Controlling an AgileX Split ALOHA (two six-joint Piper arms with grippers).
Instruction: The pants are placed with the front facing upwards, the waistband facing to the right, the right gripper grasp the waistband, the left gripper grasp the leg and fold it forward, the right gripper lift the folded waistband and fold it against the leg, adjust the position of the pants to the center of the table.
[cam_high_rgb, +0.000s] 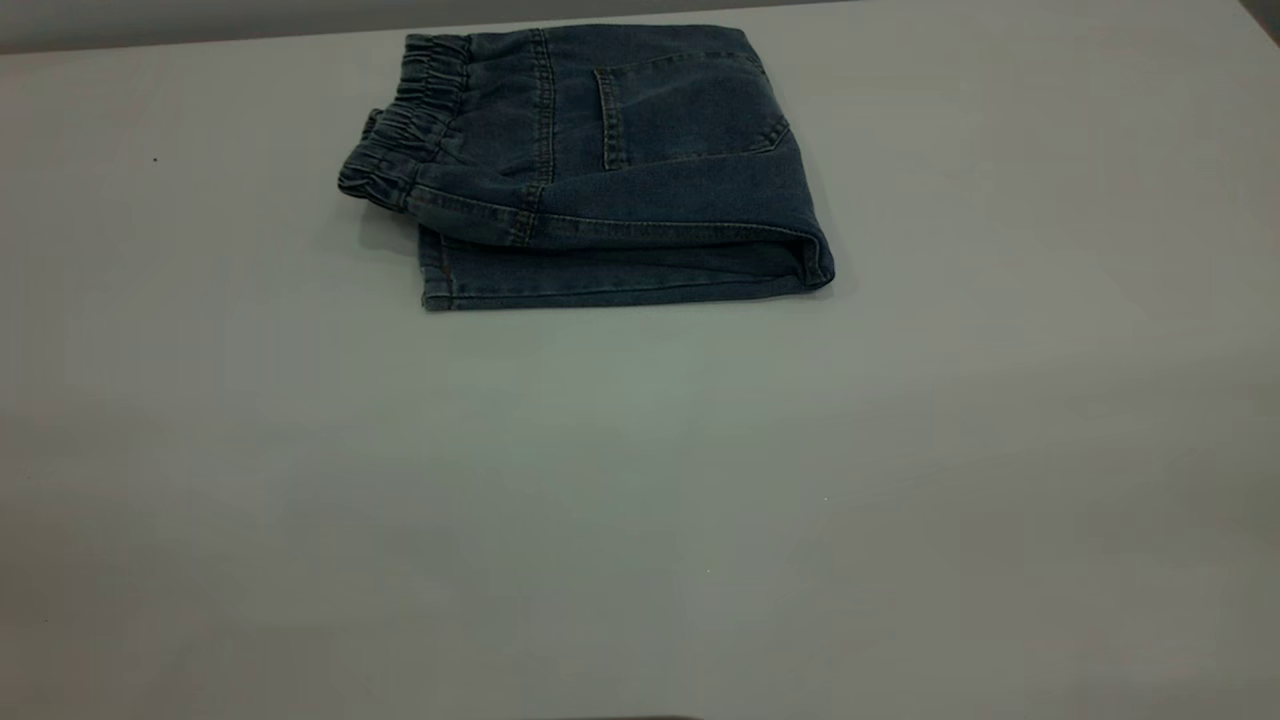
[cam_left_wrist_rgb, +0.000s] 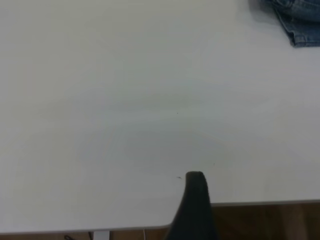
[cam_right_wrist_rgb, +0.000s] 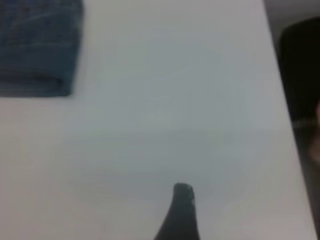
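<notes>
The blue denim pants lie folded in a compact rectangle on the far middle of the white table. Their ruffled waistband sits on top at the left end, and a back pocket faces up. Neither gripper appears in the exterior view. A single dark part of my left gripper pokes in over the table's near edge, far from the pants' corner. In the same way, one dark part of my right gripper hangs over bare tabletop, well away from the pants' folded end. Nothing is held.
The table's front edge shows with brown floor below it. At the table's side edge stands a dark object. Bare tabletop stretches in front of the pants and to both sides.
</notes>
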